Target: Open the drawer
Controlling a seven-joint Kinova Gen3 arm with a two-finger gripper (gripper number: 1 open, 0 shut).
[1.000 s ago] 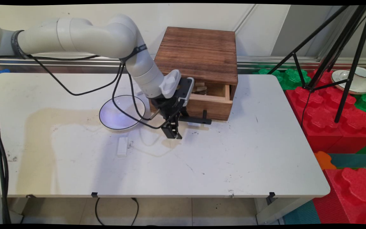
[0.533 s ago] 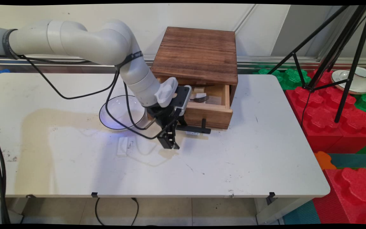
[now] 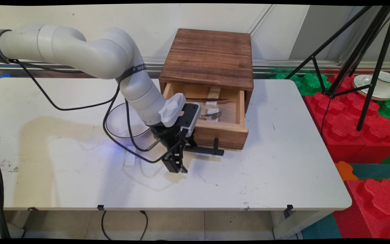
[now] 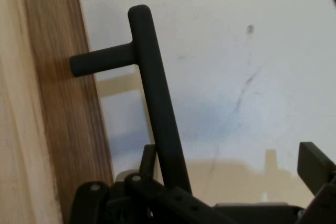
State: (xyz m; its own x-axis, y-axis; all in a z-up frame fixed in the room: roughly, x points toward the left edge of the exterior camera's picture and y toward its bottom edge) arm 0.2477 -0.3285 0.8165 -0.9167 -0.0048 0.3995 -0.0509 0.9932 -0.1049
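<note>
Drawer drawn farther out of the wooden box, baring a fork; tool, fingers apart, hooks the black handle.

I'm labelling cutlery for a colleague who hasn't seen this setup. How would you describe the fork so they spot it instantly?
Find the dark wooden box at the table's far side; its pale drawer is pulled open. The fork lies inside near the front, just right of the robot's wrist. Its silver tines set it apart from the long dark-bladed knife behind it.
</note>
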